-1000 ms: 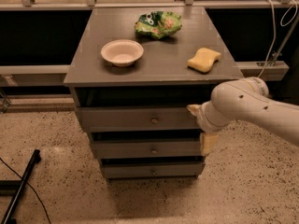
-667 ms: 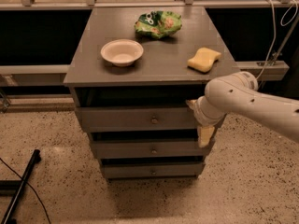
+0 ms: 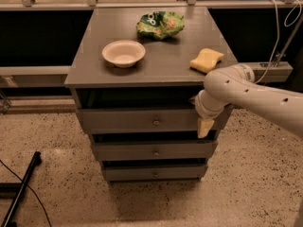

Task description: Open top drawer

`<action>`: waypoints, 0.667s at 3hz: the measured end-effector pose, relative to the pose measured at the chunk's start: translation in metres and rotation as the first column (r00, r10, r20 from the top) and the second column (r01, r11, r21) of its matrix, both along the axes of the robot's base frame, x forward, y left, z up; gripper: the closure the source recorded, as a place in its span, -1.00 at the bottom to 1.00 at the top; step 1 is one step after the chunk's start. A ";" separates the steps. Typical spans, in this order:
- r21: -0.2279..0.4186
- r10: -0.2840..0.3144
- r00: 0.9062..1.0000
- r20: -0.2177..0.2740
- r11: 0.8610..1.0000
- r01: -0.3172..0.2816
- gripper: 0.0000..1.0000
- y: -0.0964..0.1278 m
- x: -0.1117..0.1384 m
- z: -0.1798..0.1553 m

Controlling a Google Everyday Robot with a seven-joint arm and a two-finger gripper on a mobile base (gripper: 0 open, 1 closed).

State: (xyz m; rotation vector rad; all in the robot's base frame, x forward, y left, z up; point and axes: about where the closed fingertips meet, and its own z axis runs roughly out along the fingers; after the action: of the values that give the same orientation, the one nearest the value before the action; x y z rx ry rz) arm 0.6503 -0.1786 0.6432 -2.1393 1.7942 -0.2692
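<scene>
A grey stand holds three drawers stacked one under another, each with a small round knob at the middle of its front. The top drawer is the widest and has the tallest front; it sits just below the stand's top board, with a dark gap between the board and the drawer's upper edge. Its knob is bare, with nothing touching it. The middle drawer and the bottom drawer lie below it, each narrower than the one above. The white arm reaches in from the right edge and bends down at the stand's front right corner. The gripper hangs there, a pale yellowish tip pointing down over the right end of the top drawer's front, well to the right of the knob and near the drawer's lower edge. It is wide open and not holding anything. On the top board stand a white bowl toward the left, a yellow sponge near the right edge just above the arm, and a crumpled green bag at the back. The floor is speckled, and a black bar lies across it at the lower left.
</scene>
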 end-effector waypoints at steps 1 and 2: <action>0.019 -0.054 0.997 -0.049 0.998 0.055 -0.44 -0.004 0.007 -0.003; 0.036 -0.086 0.992 -0.088 0.995 0.089 -0.46 -0.002 0.002 -0.001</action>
State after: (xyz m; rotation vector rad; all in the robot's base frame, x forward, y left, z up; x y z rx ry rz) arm 0.6520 -0.1806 0.6424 -2.0775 1.9280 -0.1619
